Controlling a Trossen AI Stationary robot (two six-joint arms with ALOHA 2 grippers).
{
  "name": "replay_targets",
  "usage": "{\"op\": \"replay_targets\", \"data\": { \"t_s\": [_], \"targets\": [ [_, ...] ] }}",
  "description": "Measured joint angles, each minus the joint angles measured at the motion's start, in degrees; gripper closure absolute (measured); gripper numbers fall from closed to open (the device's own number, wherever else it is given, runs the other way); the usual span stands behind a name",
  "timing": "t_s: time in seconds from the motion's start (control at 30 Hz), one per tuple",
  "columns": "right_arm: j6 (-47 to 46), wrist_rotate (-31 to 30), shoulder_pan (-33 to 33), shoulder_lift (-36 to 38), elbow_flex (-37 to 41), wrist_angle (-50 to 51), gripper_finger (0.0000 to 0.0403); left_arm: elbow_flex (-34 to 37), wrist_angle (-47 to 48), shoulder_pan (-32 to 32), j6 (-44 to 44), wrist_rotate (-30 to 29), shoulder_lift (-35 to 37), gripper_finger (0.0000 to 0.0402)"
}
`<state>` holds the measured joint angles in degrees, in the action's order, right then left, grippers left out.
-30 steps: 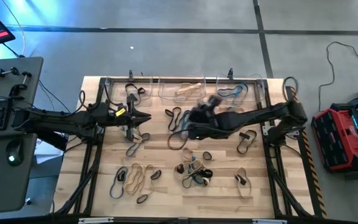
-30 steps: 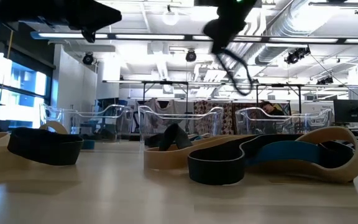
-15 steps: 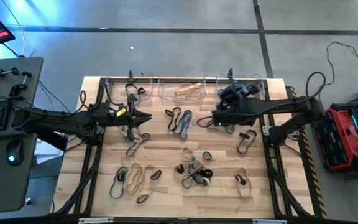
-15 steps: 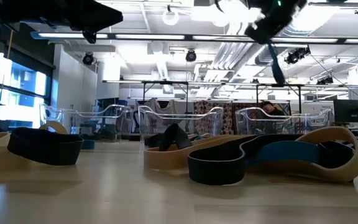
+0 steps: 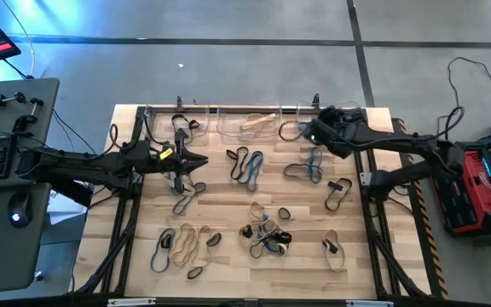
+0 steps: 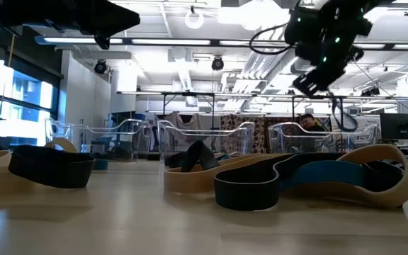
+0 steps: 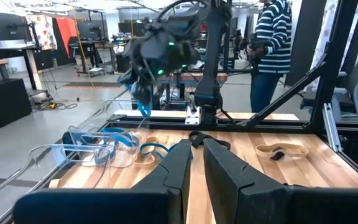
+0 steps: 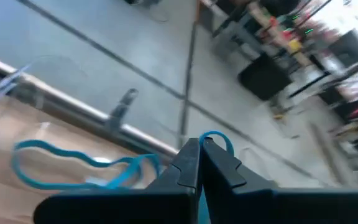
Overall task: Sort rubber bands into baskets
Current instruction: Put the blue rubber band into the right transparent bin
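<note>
Three clear baskets stand along the far edge: left [image 5: 162, 119], middle [image 5: 250, 121], right [image 5: 356, 115]. My right gripper [image 5: 305, 132] [image 8: 199, 148] hovers at the right basket's [image 8: 17, 81] near left corner, shut on a blue rubber band [image 7: 143, 107]. Another blue band [image 8: 73, 167] shows below, inside that basket. My left gripper [image 5: 203, 159] [image 7: 196, 146] waits level above the table's left half, shut and empty. Loose black, tan and blue bands lie flat across the table. My right gripper pinches the blue band between its two fingers; a small loop [image 8: 219, 138] sticks out past the fingertips. The fingers slant downward toward the far edge. The band is lifted clear and hangs slack. My left gripper holds nothing at its fingertips [image 7: 197, 138], fingers level, pointing toward the table's right side.
Loose bands lie at the middle [image 5: 245, 164], right of it [image 5: 312, 164] [image 5: 337, 192], in a mixed heap near the front [image 5: 267, 237], and front left [image 5: 186, 243]. Beyond the table's right side stands a person in a striped shirt [image 7: 275, 37].
My right gripper has swung from above the table's middle toward the far right, over to the right basket, rolling as it went, with the blue band still in its fingers. The bands it covered before now show on the table.
</note>
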<state>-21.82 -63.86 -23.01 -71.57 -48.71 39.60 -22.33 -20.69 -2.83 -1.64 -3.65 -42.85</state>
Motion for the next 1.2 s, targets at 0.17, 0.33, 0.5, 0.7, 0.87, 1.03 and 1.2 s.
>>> {"op": "replay_targets", "data": {
  "t_s": [0.17,0.33,0.5,0.7,0.87,1.03,1.2],
  "targets": [
    [12.45,11.35,-7.39,0.00,6.68,-23.17,0.0403,0.00,0.00,0.00,0.01,-0.01,0.00,0.0367],
    [14.34,18.71,-13.00,0.00,10.22,-31.47,0.0403,0.00,0.00,0.00,-0.01,-0.01,0.00,0.0367],
    [12.83,19.50,-16.38,0.00,11.62,-32.54,0.0403,0.00,0.00,-0.04,-0.09,-0.10,0.00,0.0367],
    [11.56,19.85,-19.84,-0.01,14.10,-40.55,0.0403,0.00,-0.08,-0.04,-0.09,-0.45,0.00,0.0367],
    [11.21,19.56,-21.74,-0.03,14.82,-43.65,0.0403,0.00,-0.07,-0.04,-0.09,-0.44,0.00,0.0367],
    [10.16,19.54,-23.38,-0.07,14.82,-44.25,0.0403,0.00,-0.07,-0.04,-0.09,-0.44,0.00,0.0367],
    [8.66,21.37,-24.43,-2.50,14.82,-44.30,0.0403,0.00,-0.07,-0.04,-0.09,-0.44,0.00,0.0367]
  ]
}}
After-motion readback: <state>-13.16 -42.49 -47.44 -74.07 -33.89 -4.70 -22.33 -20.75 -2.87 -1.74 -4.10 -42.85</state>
